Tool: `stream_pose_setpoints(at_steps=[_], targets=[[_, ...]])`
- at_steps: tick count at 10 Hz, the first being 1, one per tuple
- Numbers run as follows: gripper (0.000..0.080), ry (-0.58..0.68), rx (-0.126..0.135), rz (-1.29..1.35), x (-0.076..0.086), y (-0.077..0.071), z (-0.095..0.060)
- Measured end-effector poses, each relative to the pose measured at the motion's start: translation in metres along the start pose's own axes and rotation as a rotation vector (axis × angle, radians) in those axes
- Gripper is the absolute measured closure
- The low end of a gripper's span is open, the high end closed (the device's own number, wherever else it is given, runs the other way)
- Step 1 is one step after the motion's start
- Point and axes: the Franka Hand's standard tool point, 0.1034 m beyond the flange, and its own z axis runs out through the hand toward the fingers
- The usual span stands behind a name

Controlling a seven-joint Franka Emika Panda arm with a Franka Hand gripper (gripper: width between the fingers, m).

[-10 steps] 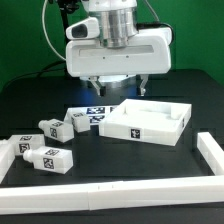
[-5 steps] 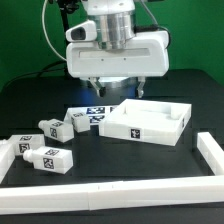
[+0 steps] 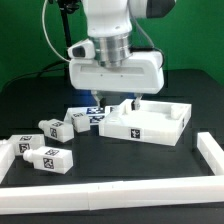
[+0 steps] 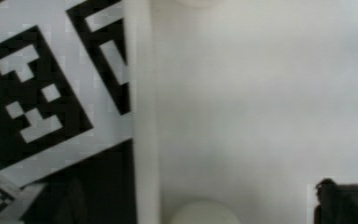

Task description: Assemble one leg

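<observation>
**Item:** leg (image 3: 50, 158) — small white block-like peg, one of several alike. They lie loose on the bench (image 3: 120, 165) around the middle of its depth, toward the exterior view's left, none of them fitted yet.

**Handling (judged):** probably light, stiff moulded plastic and not fragile. The faces look smooth and may slip under a light pinch. Being short and stubby, it could roll or tip if nudged off-centre. It is best taken across two opposite flat sides at mid-length, leaving free the end that goes to the tabletop (image 3: 150, 128).

**Gripper (image 3: 116, 103):** low over the tabletop's back corner on the exterior view's left, beside the marker board (image 3: 88, 113) and well apart from the leg. The jaws stand apart, with nothing seen held between them. The wrist view gives only a plain white surface, probably the tabletop (image 4: 247, 110), next to a printed tag of the marker board (image 4: 34, 90).

**Markings:** black-and-white square tags on the leg faces, one small tag on the tabletop's front wall, and several on the marker board. No brand, lettering or numerals can be read.
</observation>
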Motion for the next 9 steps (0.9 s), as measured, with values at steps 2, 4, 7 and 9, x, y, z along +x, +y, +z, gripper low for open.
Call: stream_pose_setpoints(at_steps=[2, 4, 7, 9], targets=[[0.0150, 0.010, -0.015, -0.013, -0.004, 0.000, 0.015], [0.0150, 0.027, -0.018, -0.032, -0.005, -0.005, 0.019], [0.0439, 0.027, -0.019, -0.035, -0.006, -0.005, 0.019], [0.0614, 0.027, -0.019, -0.035, -0.006, -0.005, 0.019]])
